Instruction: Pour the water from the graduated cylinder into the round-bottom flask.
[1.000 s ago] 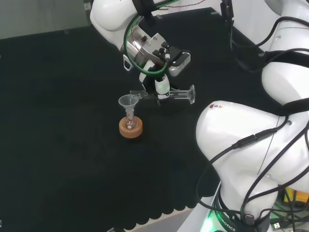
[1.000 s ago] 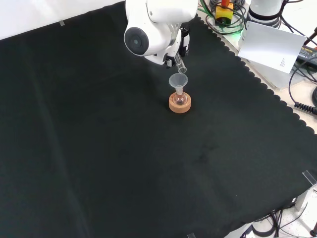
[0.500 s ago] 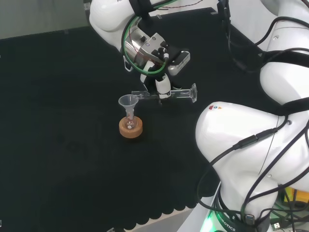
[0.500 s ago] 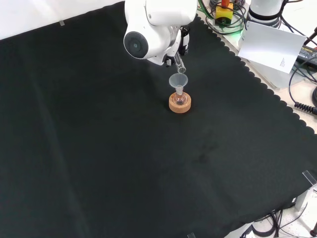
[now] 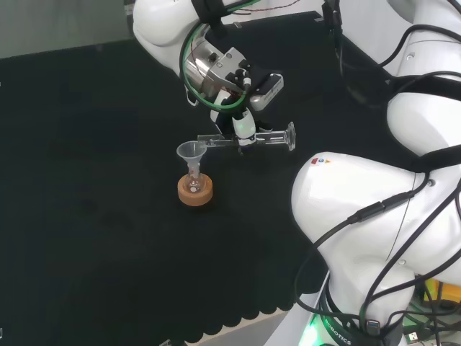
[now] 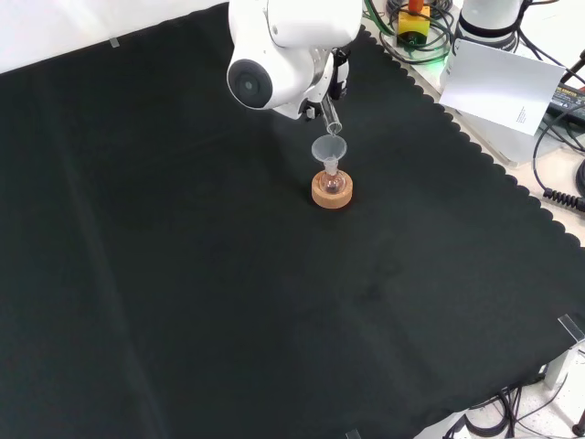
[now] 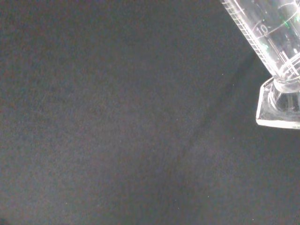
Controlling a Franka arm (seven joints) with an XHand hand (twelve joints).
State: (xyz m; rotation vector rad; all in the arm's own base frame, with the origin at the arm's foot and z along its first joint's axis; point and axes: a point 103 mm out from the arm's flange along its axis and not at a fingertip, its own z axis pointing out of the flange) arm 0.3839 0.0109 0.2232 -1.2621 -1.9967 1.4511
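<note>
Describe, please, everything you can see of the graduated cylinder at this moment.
The graduated cylinder is a slim tube of clear glass or plastic with printed scale lines and a flat foot. The hand holds it by the middle, lying almost level above the black cloth. Its mouth reaches over the rim of the funnel in the round-bottom flask; its foot points away. I cannot tell whether water remains inside.

Bare cloth (image 6: 183,274) surrounds the funnel-topped flask (image 5: 193,182).

- We see the clear graduated cylinder (image 7: 269,44), its printed scale lines showing, tilted across one corner.
- Its angular foot (image 7: 277,105) hangs above the black cloth (image 7: 117,122).
</note>
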